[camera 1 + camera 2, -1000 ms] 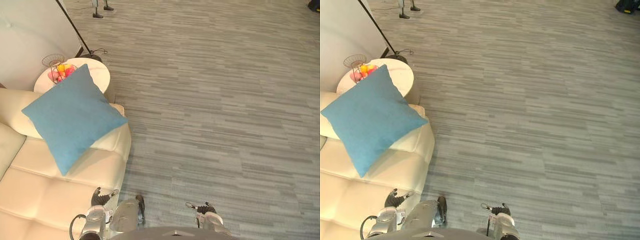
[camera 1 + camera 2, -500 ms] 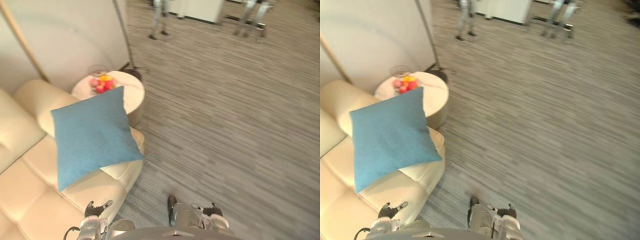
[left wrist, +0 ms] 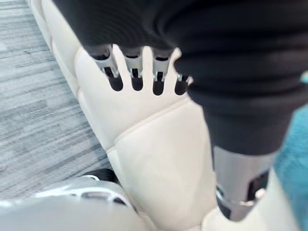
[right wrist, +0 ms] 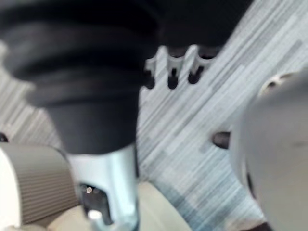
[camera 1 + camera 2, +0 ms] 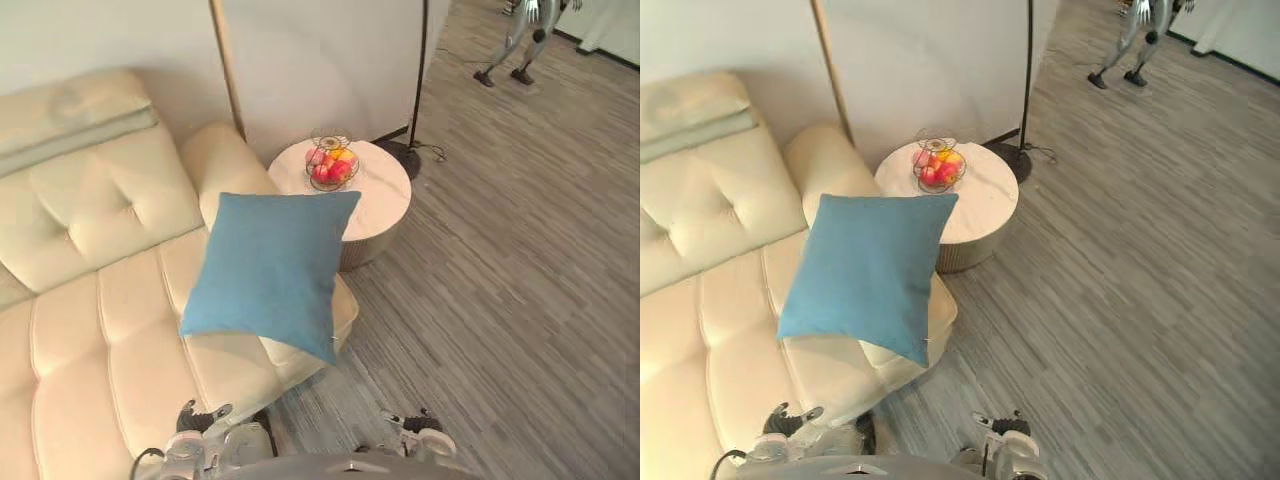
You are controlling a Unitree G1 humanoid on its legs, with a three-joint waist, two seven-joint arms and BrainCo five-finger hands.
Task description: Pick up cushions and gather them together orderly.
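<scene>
Blue cushion (image 5: 268,270) lies tilted on the cream leather sofa (image 5: 90,300), propped against the armrest beside the round side table (image 5: 385,195) that bears a wire fruit basket (image 5: 331,168). The left hand (image 5: 200,418) hangs by the sofa's front and the right hand (image 5: 418,424) over the carpet, both with fingers relaxed, holding nothing.

Lettering, labels, numbers: none legible.
Surfaces checked, all plain: blue cushion (image 5: 270,268) at the right end of the cream sofa (image 5: 95,330); round white table (image 5: 378,195) just beyond it, near the middle of the view; wire fruit basket (image 5: 331,164) on that table; grey striped floor (image 5: 520,260) on the right.
</scene>
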